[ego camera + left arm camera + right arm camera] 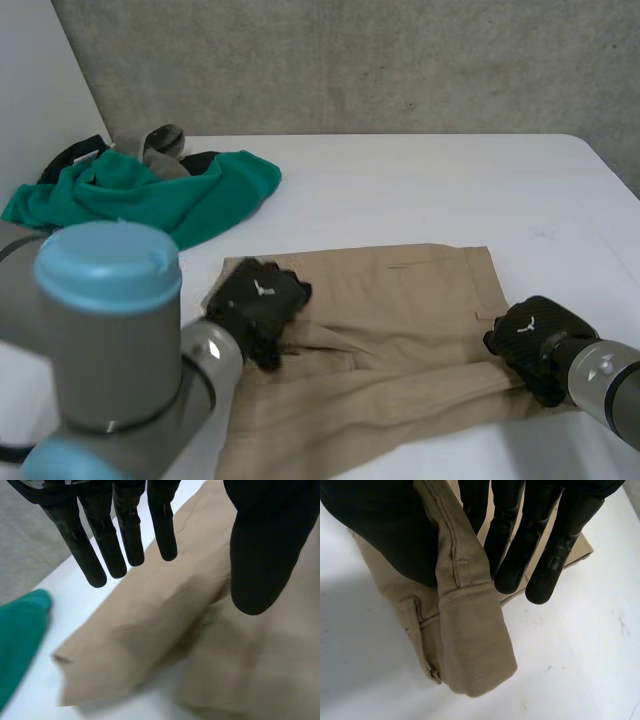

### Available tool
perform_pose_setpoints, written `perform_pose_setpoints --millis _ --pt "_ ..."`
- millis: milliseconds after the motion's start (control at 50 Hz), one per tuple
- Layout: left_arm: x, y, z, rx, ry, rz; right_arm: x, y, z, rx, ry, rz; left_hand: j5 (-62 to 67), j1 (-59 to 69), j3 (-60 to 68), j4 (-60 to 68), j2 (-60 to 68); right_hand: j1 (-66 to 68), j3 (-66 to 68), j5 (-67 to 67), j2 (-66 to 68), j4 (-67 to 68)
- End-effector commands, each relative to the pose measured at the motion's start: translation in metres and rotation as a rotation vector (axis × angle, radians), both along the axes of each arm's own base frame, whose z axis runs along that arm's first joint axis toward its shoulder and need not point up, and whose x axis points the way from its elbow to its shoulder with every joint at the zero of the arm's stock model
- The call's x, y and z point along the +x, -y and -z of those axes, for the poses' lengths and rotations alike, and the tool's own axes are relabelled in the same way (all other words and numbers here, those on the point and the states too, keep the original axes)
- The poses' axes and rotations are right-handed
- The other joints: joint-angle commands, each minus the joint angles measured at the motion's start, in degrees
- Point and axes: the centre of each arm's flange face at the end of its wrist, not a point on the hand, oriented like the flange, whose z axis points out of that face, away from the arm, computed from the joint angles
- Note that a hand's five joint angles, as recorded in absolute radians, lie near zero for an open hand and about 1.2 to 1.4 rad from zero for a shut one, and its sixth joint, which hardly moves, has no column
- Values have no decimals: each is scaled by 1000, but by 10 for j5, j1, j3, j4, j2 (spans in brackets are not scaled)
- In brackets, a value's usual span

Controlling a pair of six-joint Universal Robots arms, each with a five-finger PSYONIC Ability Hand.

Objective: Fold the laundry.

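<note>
Khaki trousers (400, 300) lie spread on the white surface (430, 185), lower centre of the head view, waistband end toward the right. Left hand (258, 298) is over the trousers' left part, lower left of centre. Its fingers (102, 545) are straight and the thumb stands apart, gripping nothing, just above a raised fold of the cloth. Right hand (530, 335) is at the waistband edge, lower right, with the waistband and its belt loop pinched between thumb and fingers (510, 555). Green garment (180, 190) is bunched upper left, grey and black clothes (160, 142) behind it, apart from the trousers.
</note>
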Motion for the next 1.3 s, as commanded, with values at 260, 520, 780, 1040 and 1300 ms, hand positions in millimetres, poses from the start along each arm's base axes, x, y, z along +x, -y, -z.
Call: perform_pose_setpoints --millis 260,520,780,1040,1300 --pt "13 -51 29 213 36 8 1 3 -2 -2 35 6 199 196 191 197 193 230 122 128 115 118" --pt "3 -29 33 181 47 -4 4 2 2 15 18 -17 503 501 496 502 498 230 122 128 115 118" --pt "-36 146 -87 -615 -99 -167 50 129 -72 -590 135 -69 503 501 496 502 498 230 122 128 115 118" --pt "-32 168 -241 -1241 -474 -318 71 175 -232 -1384 611 -58 503 501 496 502 498 230 122 128 115 118" --pt "-45 155 -104 -904 -227 -211 81 193 -115 -991 494 -21 503 501 496 502 498 230 122 128 115 118"
